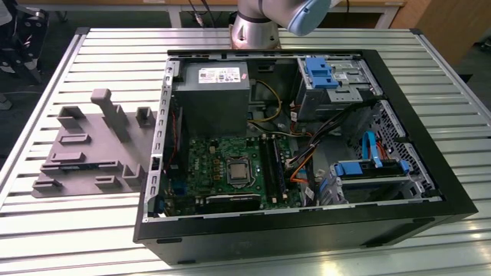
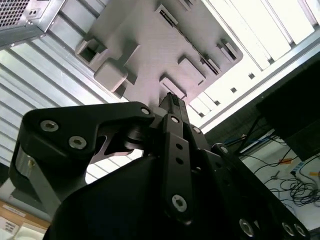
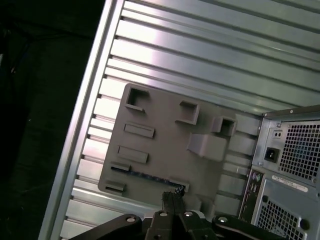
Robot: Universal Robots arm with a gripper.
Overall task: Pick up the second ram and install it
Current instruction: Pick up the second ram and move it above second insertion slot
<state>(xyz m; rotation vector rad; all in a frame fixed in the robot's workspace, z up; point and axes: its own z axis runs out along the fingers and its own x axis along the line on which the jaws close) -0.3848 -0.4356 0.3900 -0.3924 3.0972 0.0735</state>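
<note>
Over the grey holder tray (image 3: 165,135) on the surface (image 3: 200,50), gripper (image 3: 172,196) hangs empty, fingers nearly together. Second ram (image 3: 145,176) sits on edge in a tray slot, probably for easy pinching.

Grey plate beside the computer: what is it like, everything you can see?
The grey plate looks like matte plastic, with raised blocks, one tall post and rectangular pockets. It lies on the slatted metal table, at the exterior view's left of the open computer case. A thin dark memory stick sits edge-up in it.
</note>
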